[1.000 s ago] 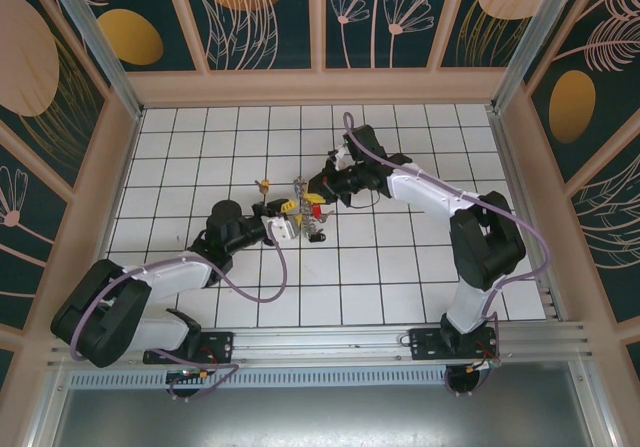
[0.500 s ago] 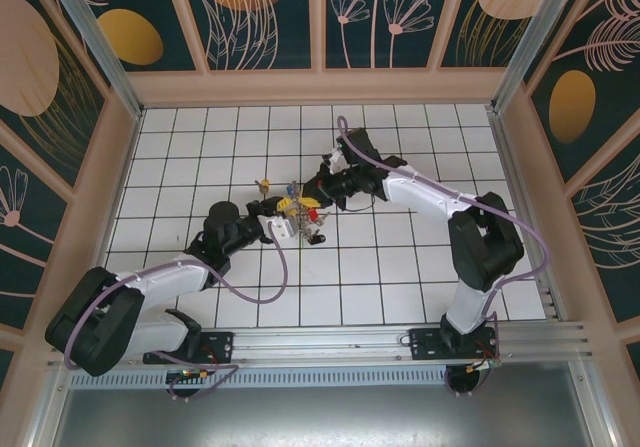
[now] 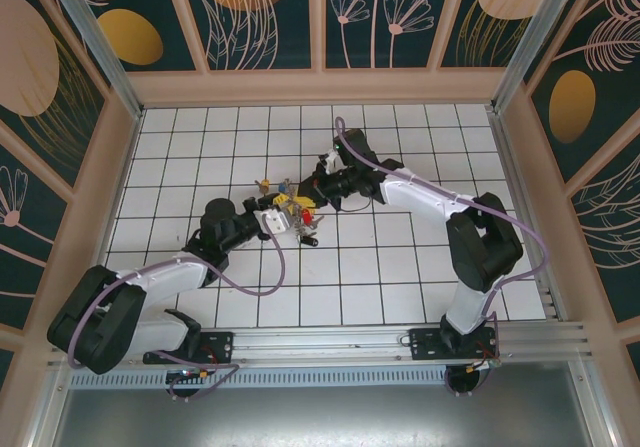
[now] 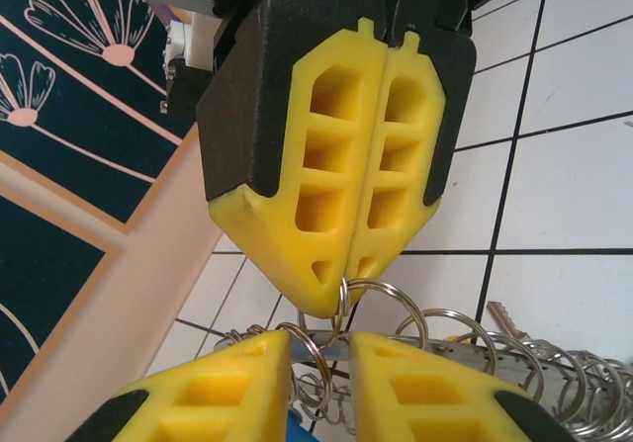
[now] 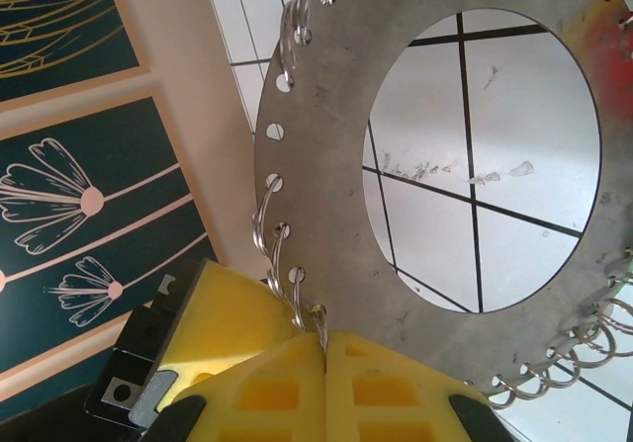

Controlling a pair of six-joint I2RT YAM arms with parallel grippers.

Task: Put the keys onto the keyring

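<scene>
The keyring [image 5: 326,135] is a flat grey metal ring with holes round its rim and small split rings through them. My right gripper [image 5: 323,341] is shut on one small split ring at the keyring's edge, and in the left wrist view the right gripper [image 4: 341,294] pinches that loop. My left gripper [image 4: 318,363] is open just below, with another small split ring [image 4: 315,363] standing in its gap. From above, the left gripper [image 3: 281,217] and right gripper [image 3: 318,191] meet at the keyring [image 3: 297,210], where a yellow key [image 3: 284,205] and a red key [image 3: 309,204] hang.
Another yellow key [image 3: 263,183] and a blue key [image 3: 286,183] sit just beyond the cluster, and a dark key [image 3: 308,239] hangs at the front of it. White tiled floor [image 3: 400,267] spreads all round. The enclosure walls stand well away.
Both grippers and the keyring cluster have shifted a little to the left and away from the arm bases. The right gripper has stayed shut.
</scene>
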